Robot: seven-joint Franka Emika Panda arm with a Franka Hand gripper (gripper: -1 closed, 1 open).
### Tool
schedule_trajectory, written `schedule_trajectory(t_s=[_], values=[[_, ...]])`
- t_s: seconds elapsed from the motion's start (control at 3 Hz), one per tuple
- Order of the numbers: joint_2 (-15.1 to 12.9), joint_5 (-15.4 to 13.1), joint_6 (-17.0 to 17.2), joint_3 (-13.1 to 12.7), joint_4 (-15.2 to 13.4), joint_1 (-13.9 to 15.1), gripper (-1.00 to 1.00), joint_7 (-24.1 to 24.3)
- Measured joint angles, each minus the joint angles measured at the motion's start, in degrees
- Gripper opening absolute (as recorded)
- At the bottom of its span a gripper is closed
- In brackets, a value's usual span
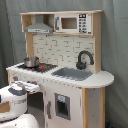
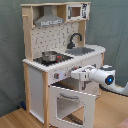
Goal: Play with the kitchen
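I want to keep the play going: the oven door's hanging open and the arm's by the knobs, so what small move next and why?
Probably ease the gripper forward onto a knob: it sits level with the knob row just above the open oven door, and the pot is already on the stove.

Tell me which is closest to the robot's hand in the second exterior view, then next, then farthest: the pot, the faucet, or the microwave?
From the hand, at the kitchen's front edge:
1. The pot, on the stove just above and to the second exterior view's left.
2. The faucet, farther back by the sink.
3. The microwave, up on the top shelf.

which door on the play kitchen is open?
The windowed oven door under the stove, swung down in the second exterior view. The microwave door up top is closed.
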State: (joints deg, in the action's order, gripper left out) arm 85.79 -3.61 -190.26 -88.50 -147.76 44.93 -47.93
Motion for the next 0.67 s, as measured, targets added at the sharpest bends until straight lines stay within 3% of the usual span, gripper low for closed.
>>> schedule_trajectory(t_s=[0.33,0.67], values=[[0.00,0.03,4.00,1.75,0.03,-4.52,1.00,0.48],[0.00,0.03,8.49,1.75,0.00,-9.00,1.00,1.63]])
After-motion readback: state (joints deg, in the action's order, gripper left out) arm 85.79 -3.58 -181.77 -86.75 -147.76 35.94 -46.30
